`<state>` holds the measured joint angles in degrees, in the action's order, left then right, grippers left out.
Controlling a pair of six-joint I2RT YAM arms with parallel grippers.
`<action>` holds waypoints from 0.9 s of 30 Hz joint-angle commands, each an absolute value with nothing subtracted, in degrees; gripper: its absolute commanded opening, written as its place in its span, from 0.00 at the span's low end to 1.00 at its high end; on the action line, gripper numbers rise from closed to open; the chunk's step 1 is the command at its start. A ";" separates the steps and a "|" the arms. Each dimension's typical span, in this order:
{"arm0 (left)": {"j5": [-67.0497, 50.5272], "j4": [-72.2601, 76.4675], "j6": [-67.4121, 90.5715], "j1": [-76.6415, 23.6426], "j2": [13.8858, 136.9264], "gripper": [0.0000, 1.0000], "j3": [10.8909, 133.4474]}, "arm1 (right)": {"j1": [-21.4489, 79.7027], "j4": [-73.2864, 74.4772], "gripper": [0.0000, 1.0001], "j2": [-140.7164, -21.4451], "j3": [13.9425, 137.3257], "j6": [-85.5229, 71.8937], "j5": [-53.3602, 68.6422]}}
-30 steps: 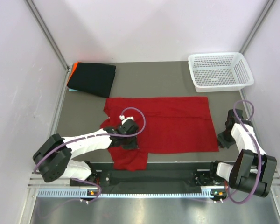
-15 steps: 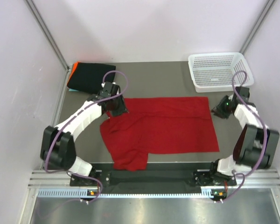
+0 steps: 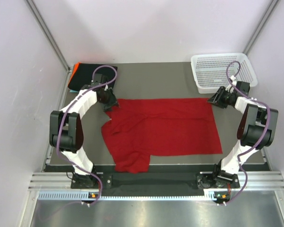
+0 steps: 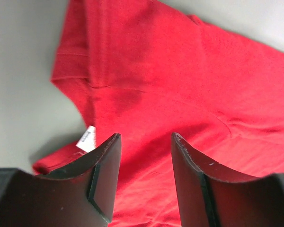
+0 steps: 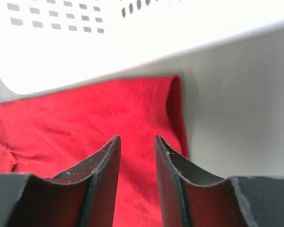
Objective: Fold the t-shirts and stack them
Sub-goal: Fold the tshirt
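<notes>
Red cloth, one t-shirt [image 3: 165, 127], lies spread flat in the middle of the table [image 3: 151, 80], neck end to the left and hem to the right. One sleeve [image 3: 130, 161] sticks out toward the near edge.

The left gripper [image 3: 109, 104] hangs over the far-left corner by the collar. In its wrist view the fingers are parted with nothing between them, only red fabric and the white neck label [image 4: 87, 139] below. The right gripper [image 3: 214, 100] sits over the far-right hem corner. Its fingers stand a little apart too, a narrower gap, and grip nothing. The cloth corner shows under them.

One gripper at each end of the far edge looks like the set-up for a two-corner pinch, so the far edge can travel as a straight line toward the near side. That is a judgement; no cloth is lifted.

The black folded shirt [image 3: 87, 78] sits in the far-left corner of the table with an orange edge [image 3: 72, 72] showing beside it. That is likely the stack the red one should join.

Edges and room:
- The white mesh basket [image 3: 199, 84] is just beside the right gripper, and its wall fills the top of the right wrist view, so that side is tight.
- The black shirt is near the left gripper but apart from the red cloth.
- Bare table runs between the red shirt's far edge and the back wall.
- The near sleeve lies close to the table's front edge, leaving little slack there.
</notes>
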<state>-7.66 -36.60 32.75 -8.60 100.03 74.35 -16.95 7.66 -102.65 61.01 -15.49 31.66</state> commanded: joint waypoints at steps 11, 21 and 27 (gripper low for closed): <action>-8.09 -36.30 28.04 -6.42 105.29 0.51 79.45 | -18.37 1.41 0.32 -107.40 64.43 -10.11 34.00; -7.74 -35.42 26.90 -6.42 107.23 0.48 80.07 | -18.54 0.44 0.35 -108.45 64.42 -8.53 35.94; -9.75 -34.37 26.54 -6.50 108.28 0.47 80.77 | -18.63 2.37 0.34 -108.46 65.92 -6.95 32.08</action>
<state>-8.36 -36.47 27.75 -6.59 107.42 78.48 -18.06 4.23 -108.47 62.96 -9.69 33.45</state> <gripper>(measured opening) 0.470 0.345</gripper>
